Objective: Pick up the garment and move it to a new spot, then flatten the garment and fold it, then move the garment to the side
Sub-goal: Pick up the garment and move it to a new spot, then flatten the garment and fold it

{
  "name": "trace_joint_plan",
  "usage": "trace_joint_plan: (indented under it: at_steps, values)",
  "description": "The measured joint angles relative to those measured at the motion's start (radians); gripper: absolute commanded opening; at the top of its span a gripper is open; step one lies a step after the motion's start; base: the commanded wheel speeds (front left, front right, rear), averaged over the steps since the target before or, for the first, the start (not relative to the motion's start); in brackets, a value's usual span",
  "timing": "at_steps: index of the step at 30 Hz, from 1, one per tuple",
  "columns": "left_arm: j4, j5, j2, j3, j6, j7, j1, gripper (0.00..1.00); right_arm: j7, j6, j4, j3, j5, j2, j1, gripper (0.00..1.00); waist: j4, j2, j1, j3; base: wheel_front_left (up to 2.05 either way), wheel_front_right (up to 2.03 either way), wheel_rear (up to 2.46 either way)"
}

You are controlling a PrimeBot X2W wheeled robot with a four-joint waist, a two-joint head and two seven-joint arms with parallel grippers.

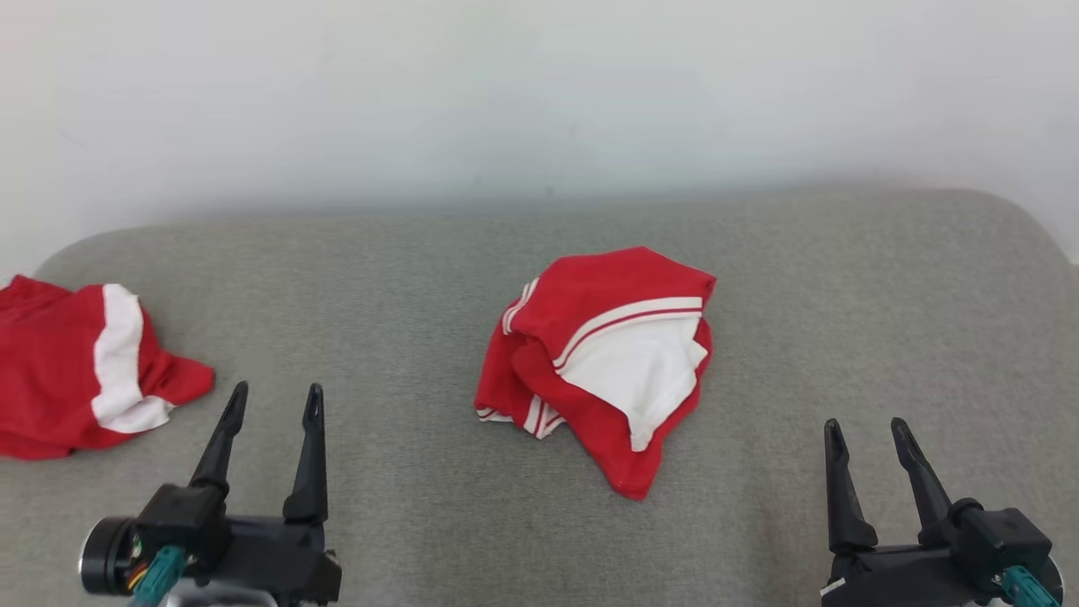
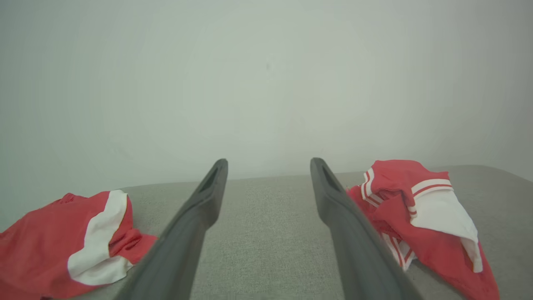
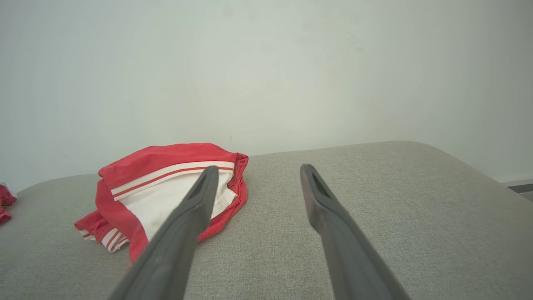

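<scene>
Garment (image 1: 598, 362), red and white, lies crumpled on grey cushion (image 1: 405, 278). Left gripper (image 1: 277, 389) and right gripper (image 1: 866, 423) both spread, holding nothing.

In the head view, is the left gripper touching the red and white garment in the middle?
No, the left gripper stands open over the bare grey cushion, clear of the middle garment.

Open cushion (image 1: 379, 337) lies between middle garment (image 1: 598, 362) and left garment (image 1: 67, 371), with seemingly a wall (image 1: 539, 93) behind.
</scene>
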Motion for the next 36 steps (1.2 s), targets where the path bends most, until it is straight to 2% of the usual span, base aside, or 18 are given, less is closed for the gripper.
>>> trace_joint_plan:
  at_steps: [8, 17, 36]
  values:
    - [-0.038, 0.019, -0.006, 0.063, 0.006, 0.000, 0.092, 1.00, 0.018, 0.000, -0.026, -0.004, -0.003, 0.000, 0.022, 1.00, 0.046, 0.0000, 0.0001, -0.032, 0.00, 0.00, 0.00]
    - [-0.060, 0.034, -0.035, 0.121, -0.006, 0.000, 0.168, 1.00, 0.034, 0.000, -0.048, -0.009, -0.012, 0.000, 0.037, 1.00, 0.054, 0.0001, 0.0001, -0.043, 0.00, 0.00, 0.00]
    - [-0.045, 0.081, -0.034, 0.129, -0.038, 0.000, 0.194, 1.00, 0.042, 0.000, -0.053, -0.010, -0.011, 0.000, 0.051, 1.00, 0.050, 0.0001, 0.0002, -0.033, 0.00, 0.00, 0.00]
